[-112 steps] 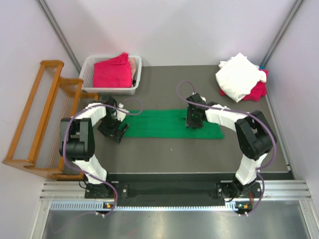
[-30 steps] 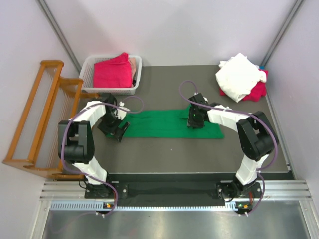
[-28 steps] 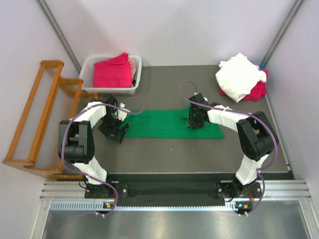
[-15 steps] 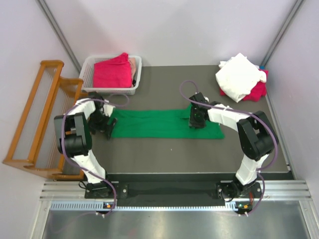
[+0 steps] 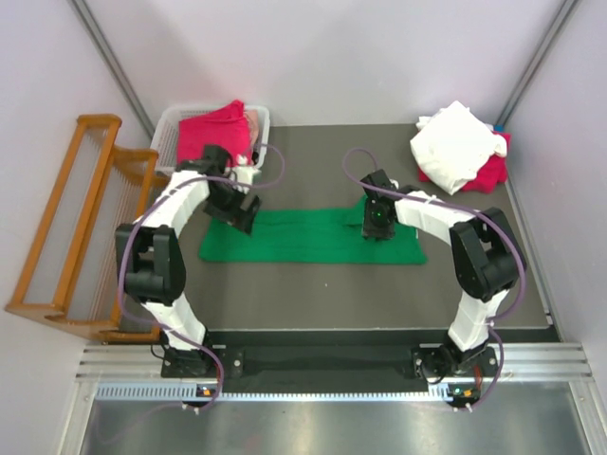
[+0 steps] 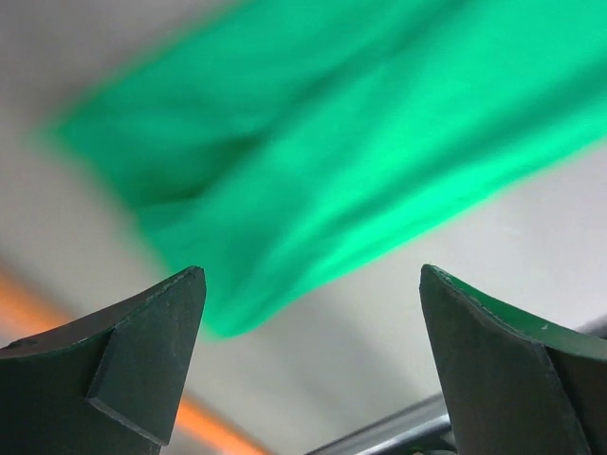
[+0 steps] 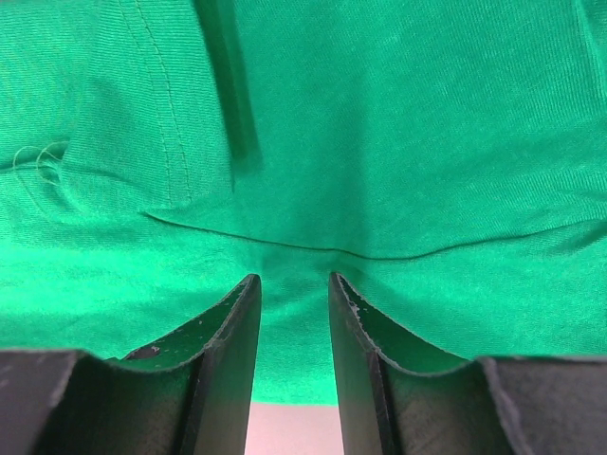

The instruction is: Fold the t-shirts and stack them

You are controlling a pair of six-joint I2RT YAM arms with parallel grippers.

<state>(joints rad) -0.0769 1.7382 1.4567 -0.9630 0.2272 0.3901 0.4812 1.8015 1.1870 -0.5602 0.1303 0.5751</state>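
Note:
A green t-shirt (image 5: 303, 239) lies folded into a long strip across the middle of the dark mat. My left gripper (image 5: 242, 210) hovers over the strip's back left corner, wide open and empty. The left wrist view is blurred, with the shirt (image 6: 313, 142) above the gripper (image 6: 313, 275). My right gripper (image 5: 377, 226) sits on the right part of the strip. In the right wrist view its fingers stand narrowly apart, and the gripper (image 7: 292, 278) is just over the green cloth (image 7: 379, 123) at a crease.
A white basket (image 5: 261, 121) holding a red garment (image 5: 216, 128) stands at the back left, close behind my left gripper. A white folded pile (image 5: 458, 142) on red cloth (image 5: 493, 175) sits at the back right. A wooden rack (image 5: 76, 227) stands at the left.
The shirt's left end was drawn out to the left. My left gripper then rose and moved back and right, over the back left corner. The right gripper stayed put.

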